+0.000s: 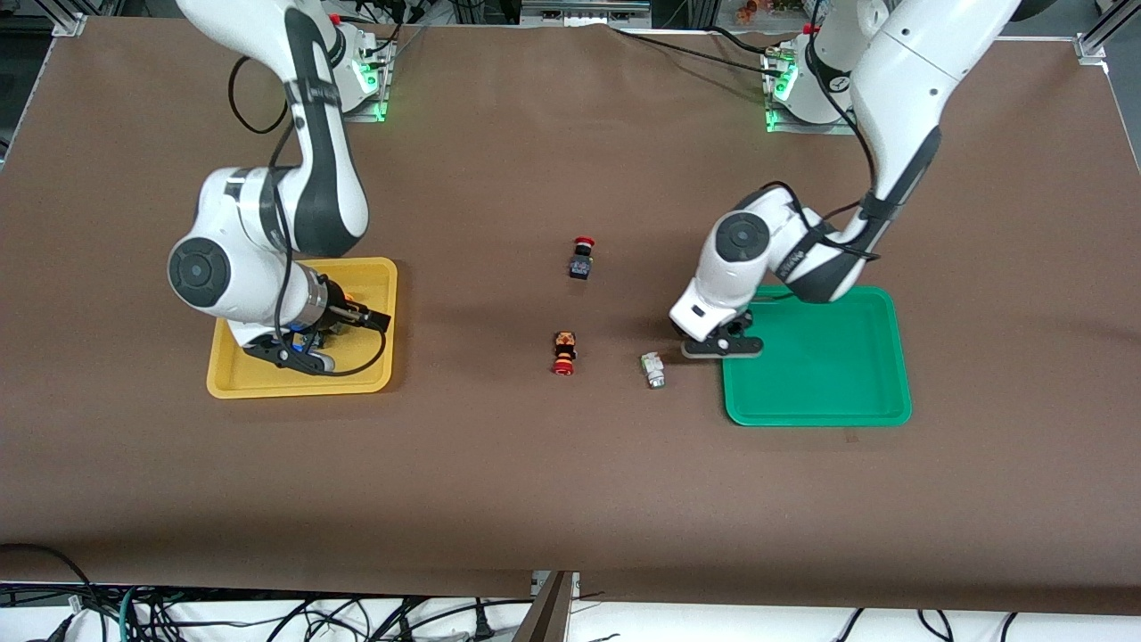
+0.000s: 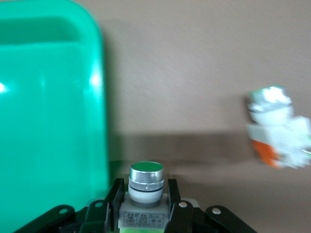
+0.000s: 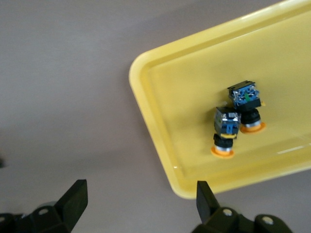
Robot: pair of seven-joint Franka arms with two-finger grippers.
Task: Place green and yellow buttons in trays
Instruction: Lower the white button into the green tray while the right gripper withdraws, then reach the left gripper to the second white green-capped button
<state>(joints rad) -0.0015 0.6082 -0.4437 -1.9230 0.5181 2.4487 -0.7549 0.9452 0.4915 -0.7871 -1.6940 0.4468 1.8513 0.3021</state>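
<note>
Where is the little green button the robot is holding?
The green-topped button is pinched in the left gripper, at the edge of the green tray toward the table's middle. Another green button lies on the table beside it.

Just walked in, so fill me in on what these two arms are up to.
They're sorting buttons into trays. The left gripper is shut on a green button beside the green tray; a second green button lies on the table. The right gripper is open over the yellow tray, which holds two yellow buttons. Two red-capped switches sit mid-table.
</note>
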